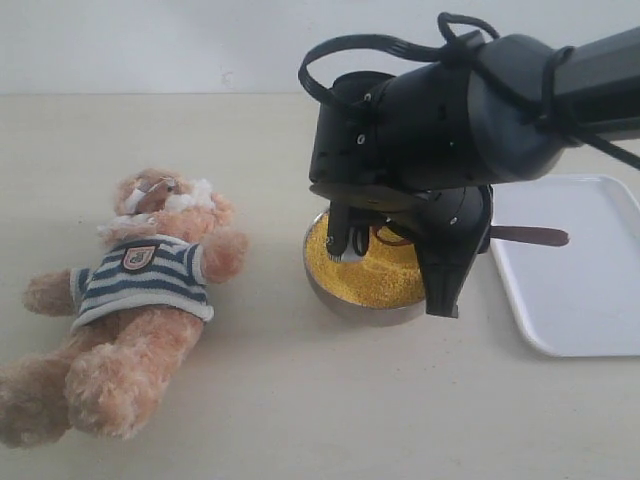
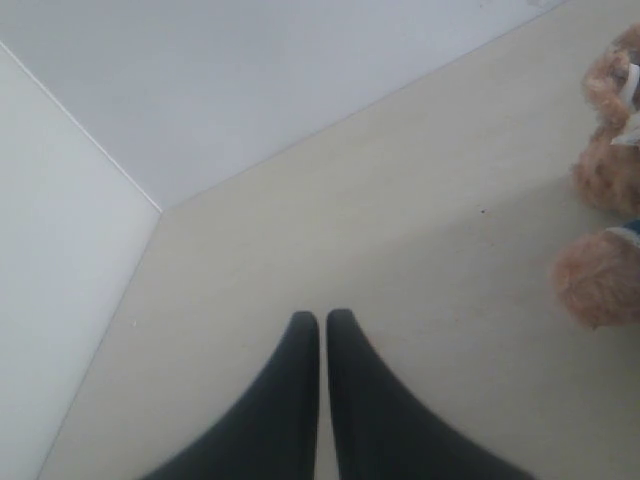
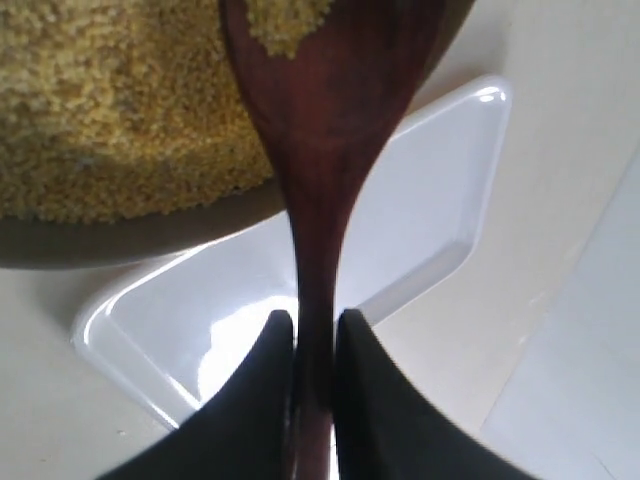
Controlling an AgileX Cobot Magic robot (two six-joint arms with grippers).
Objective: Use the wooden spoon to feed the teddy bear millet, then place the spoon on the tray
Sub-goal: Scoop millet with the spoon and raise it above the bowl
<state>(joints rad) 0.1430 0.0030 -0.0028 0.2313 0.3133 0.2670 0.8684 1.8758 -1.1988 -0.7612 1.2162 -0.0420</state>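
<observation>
Spoon [image 3: 320, 150] first: its slim handle is pinched between the fingers of my right gripper [image 3: 315, 330], the jaws narrow and tight on the wood. Its round end reaches over the bowl [image 3: 120, 240], and a small patch of yellow grains lies on it. The millet [image 3: 110, 110] fills the bowl as a mound just under the spoon. From outside, the tail of the handle sticks out of my gripper on the side away from the bowl, over the edge of the tray [image 3: 420, 200]. The tray is bare and white and lies flat on the table [image 2: 400, 250], beside the bowl, on the side of my right arm. On the other side of the bowl, well apart from it, the bear [image 1: 140, 290] lies on its back in its striped shirt, head away from the camera. My left gripper [image 2: 322, 318] has its fingers pressed together with nothing between them, above bare table, with the bear's fur at the edge of its view. I cannot place it against the bowl.
</observation>
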